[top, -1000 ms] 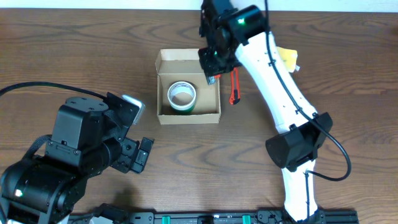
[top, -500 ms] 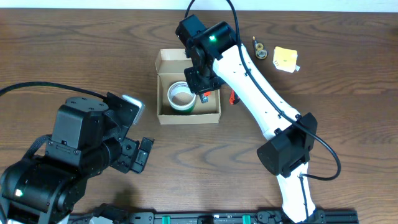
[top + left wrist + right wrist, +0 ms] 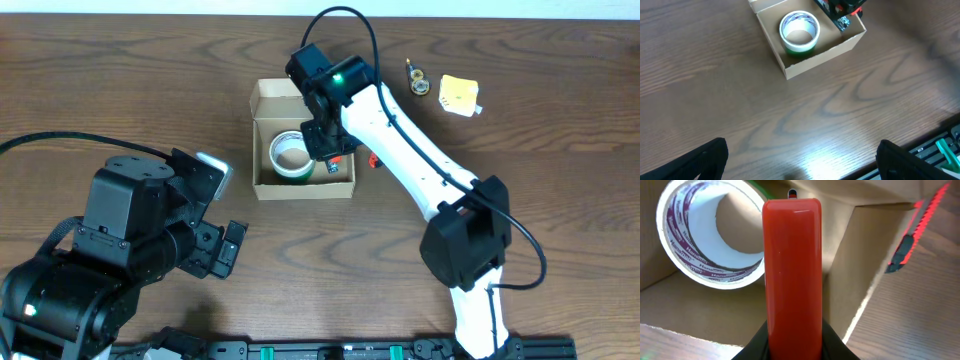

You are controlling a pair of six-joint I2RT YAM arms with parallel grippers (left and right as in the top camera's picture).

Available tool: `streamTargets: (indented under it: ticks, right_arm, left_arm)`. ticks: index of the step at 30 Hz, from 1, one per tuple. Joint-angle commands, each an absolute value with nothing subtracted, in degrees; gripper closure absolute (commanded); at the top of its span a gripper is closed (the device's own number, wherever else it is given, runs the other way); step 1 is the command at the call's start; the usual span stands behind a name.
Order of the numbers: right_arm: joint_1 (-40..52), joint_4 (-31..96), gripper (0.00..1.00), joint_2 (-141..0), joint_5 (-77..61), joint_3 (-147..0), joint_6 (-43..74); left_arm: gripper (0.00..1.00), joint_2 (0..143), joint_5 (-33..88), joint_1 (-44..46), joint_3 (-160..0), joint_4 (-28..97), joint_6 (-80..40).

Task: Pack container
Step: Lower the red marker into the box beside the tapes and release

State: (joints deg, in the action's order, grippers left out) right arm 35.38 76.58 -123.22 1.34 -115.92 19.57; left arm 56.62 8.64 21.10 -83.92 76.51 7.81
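Container (image 3: pixel 300 190): a plain tan cardboard box, rectangular, open on top, its lid flap (image 3: pixel 278 96) folded back on the far side. It sits on the wood counter (image 3: pixel 330 270) at mid-width, toward the far edge.

Contents: one tape roll (image 3: pixel 292 155) lying flat in the left half, white core, green rim. The right half shows bare cardboard floor.

Right tool (image 3: pixel 792 342): closed narrow on a red flat-sided bar (image 3: pixel 791 265), held over the box's right half beside the roll. Whether the bar touches the floor cannot be told.

A red-and-black cutter (image 3: pixel 912 235) lies on the counter just outside the right wall.

Left tool (image 3: pixel 230 246): fingers spread wide, holding nothing, well apart from the box.
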Motion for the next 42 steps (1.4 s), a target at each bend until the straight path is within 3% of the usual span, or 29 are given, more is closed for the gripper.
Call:
streamTargets:
  ticks: [1, 34, 37, 39, 42]
  right_arm:
    - [34.3, 74.9, 0.99, -120.3, 3.0, -113.2, 23.1]
    - [33.3, 72.8, 0.98, -120.3, 3.0, -109.3, 33.5]
    - [33.2, 72.8, 0.92, -120.3, 3.0, -109.3, 34.3]
    - [33.2, 72.6, 0.75, -120.3, 3.0, -109.3, 34.3]
    - [33.1, 72.4, 0.64, -120.3, 3.0, -109.3, 34.3]
  left_arm:
    - [0.05, 56.6, 8.8, 20.9, -84.0, 76.7, 8.8]
    - [0.05, 56.6, 8.8, 20.9, -84.0, 76.7, 8.8]
    - [0.05, 56.6, 8.8, 20.9, -84.0, 76.7, 8.8]
    - [0.05, 56.6, 8.8, 20.9, -84.0, 76.7, 8.8]
    - [0.05, 56.6, 8.8, 20.9, -84.0, 76.7, 8.8]
